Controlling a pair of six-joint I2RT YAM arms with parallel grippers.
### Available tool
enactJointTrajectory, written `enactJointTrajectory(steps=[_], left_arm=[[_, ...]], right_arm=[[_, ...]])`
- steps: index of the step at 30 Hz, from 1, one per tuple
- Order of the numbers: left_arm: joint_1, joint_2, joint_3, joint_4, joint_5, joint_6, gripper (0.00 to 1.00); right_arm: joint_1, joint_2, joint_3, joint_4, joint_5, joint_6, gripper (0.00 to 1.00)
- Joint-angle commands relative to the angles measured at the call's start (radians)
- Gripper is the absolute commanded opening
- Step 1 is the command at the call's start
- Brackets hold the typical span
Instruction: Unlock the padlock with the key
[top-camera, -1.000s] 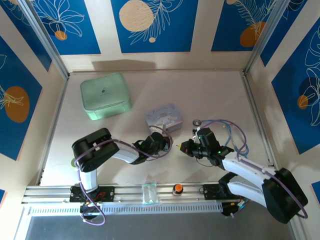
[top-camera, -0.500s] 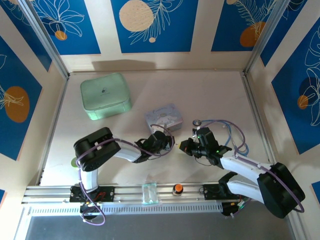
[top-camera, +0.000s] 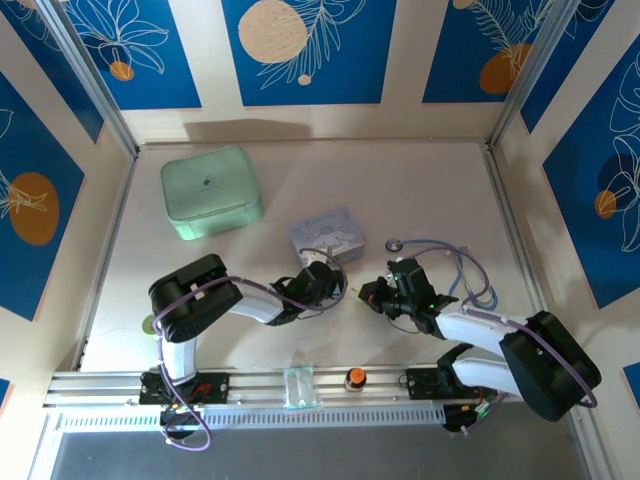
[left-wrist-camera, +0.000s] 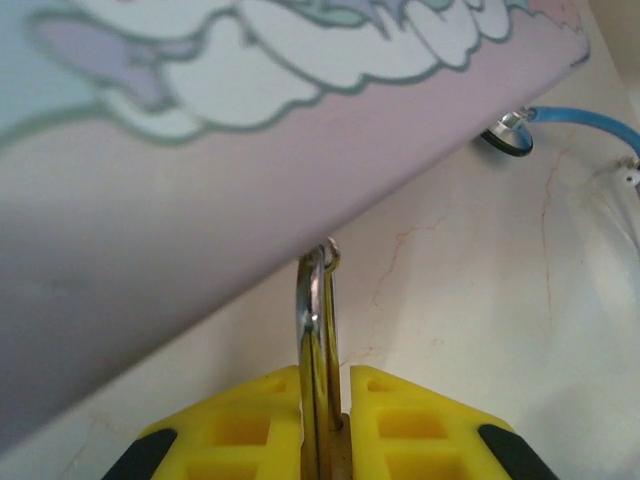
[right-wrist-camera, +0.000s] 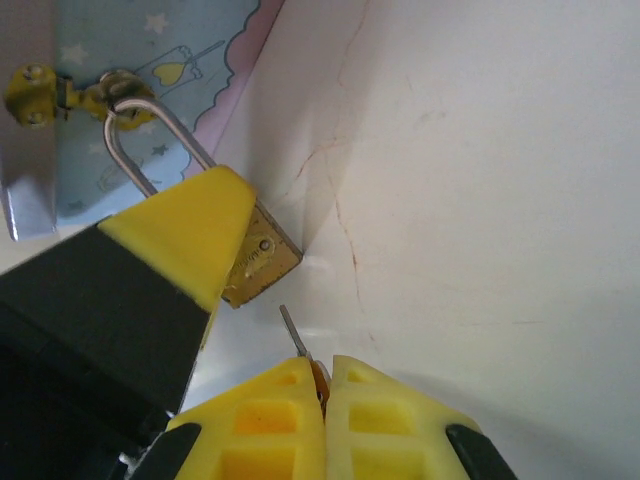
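Left gripper (left-wrist-camera: 325, 385) is clenched on the padlock (right-wrist-camera: 262, 262) — I have it held just beside the cartoon box (top-camera: 328, 233). The key (right-wrist-camera: 292, 335) is pinched in my right gripper (right-wrist-camera: 325, 388), with its tip near the brass body but not in it. Both grasps are done — aligning, inserting and turning remain, I judge.

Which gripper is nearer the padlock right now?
Left. The left gripper is clamped on the padlock, shackle sticking out in front. The right gripper pinches the key just short of the brass body, tip aimed at it, not touching.
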Motion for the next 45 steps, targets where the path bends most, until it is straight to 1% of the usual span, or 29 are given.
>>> enactJointTrajectory(steps=[1,4,7,9,14,17,22,25,29,34,36,41,45], left_arm=[[0.010,-0.040,-0.034,0.013,0.020,-0.094,0.00],[0.022,-0.066,-0.048,0.027,0.016,-0.134,0.00],[0.028,-0.087,-0.059,0.023,-0.002,-0.166,0.00],[0.031,-0.088,-0.073,0.055,-0.011,-0.206,0.00],[0.036,-0.086,-0.112,0.163,-0.030,-0.303,0.00],[0.038,-0.112,-0.118,0.154,-0.051,-0.308,0.00],[0.037,-0.159,-0.121,0.097,-0.096,-0.301,0.00],[0.037,-0.149,-0.133,0.136,-0.106,-0.340,0.00],[0.037,-0.118,-0.135,0.216,-0.092,-0.404,0.00],[0.037,-0.132,-0.146,0.220,-0.111,-0.430,0.00],[0.037,-0.136,-0.148,0.218,-0.113,-0.442,0.00],[0.036,-0.115,-0.160,0.260,-0.109,-0.490,0.00],[0.036,-0.108,-0.153,0.258,-0.109,-0.489,0.00]], right_arm=[[0.012,0.077,-0.029,0.164,-0.063,0.133,0.00],[0.026,0.118,-0.040,0.237,-0.064,0.176,0.00],[0.036,0.113,-0.034,0.219,-0.043,0.180,0.00],[0.045,0.123,-0.030,0.226,-0.046,0.192,0.00],[0.050,0.211,-0.056,0.409,-0.075,0.293,0.00],[0.069,0.252,-0.052,0.470,-0.062,0.316,0.00],[0.102,0.238,-0.067,0.481,0.011,0.343,0.00],[0.108,0.229,-0.077,0.498,0.033,0.366,0.00],[0.118,0.237,-0.078,0.549,0.045,0.396,0.00],[0.133,0.238,-0.080,0.573,0.081,0.412,0.00],[0.140,0.244,-0.088,0.608,0.103,0.424,0.00],[0.152,0.245,-0.095,0.641,0.127,0.433,0.00],[0.170,0.234,-0.088,0.614,0.156,0.440,0.00]])
